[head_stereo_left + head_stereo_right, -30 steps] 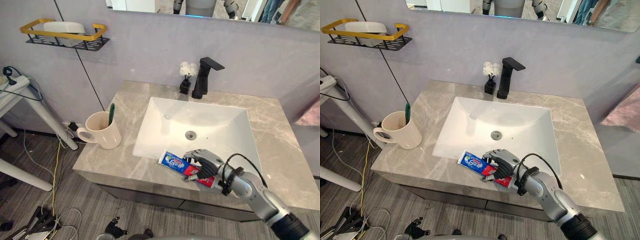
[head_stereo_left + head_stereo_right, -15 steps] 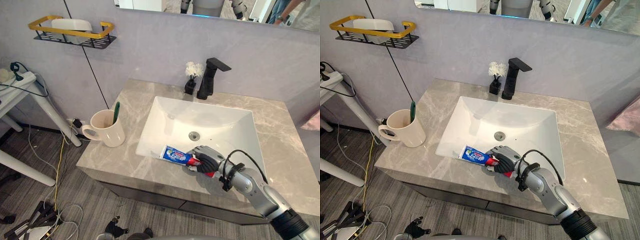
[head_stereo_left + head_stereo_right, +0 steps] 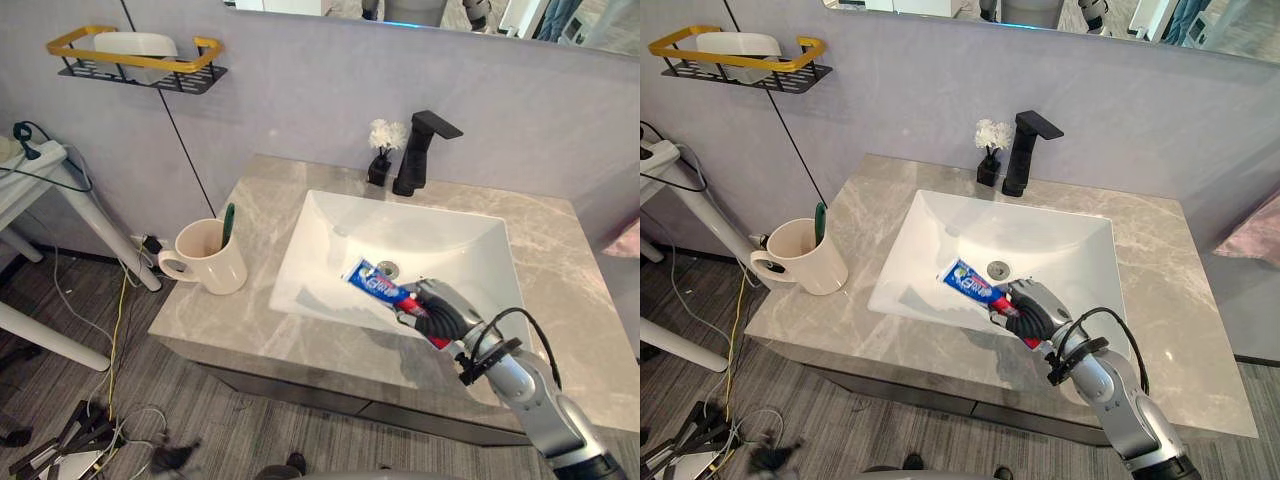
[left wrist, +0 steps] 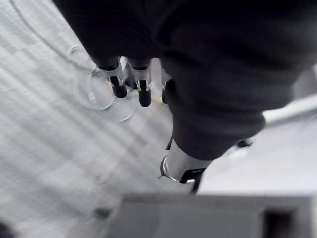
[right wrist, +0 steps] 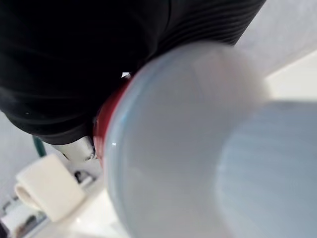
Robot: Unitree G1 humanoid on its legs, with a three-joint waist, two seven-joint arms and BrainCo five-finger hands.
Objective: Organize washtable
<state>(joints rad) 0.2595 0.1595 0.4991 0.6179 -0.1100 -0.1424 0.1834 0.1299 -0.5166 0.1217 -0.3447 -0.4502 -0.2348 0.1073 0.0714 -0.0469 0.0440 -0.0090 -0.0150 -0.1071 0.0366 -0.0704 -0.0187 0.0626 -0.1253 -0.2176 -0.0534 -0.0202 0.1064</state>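
Toothpaste (image 3: 380, 286): glossy blue-and-red tube. Your right hand (image 3: 441, 316) is clenching its red end, fingers wrapped round, and the blue end is tilting up over the front of the white rectangular sink (image 3: 420, 235). On the veined grey marble counter (image 3: 240, 305), a cream mug (image 3: 212, 270) is holding a green toothbrush (image 3: 224, 222). Your left hand (image 4: 142, 83) is hanging over the floor, fingers loose.

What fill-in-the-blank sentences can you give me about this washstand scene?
The right hand grips a tube of ____ over the sink.
The toothbrush standing in the cup is ____.
The faucet behind the sink is ____.
Missing words: toothpaste, green, black.
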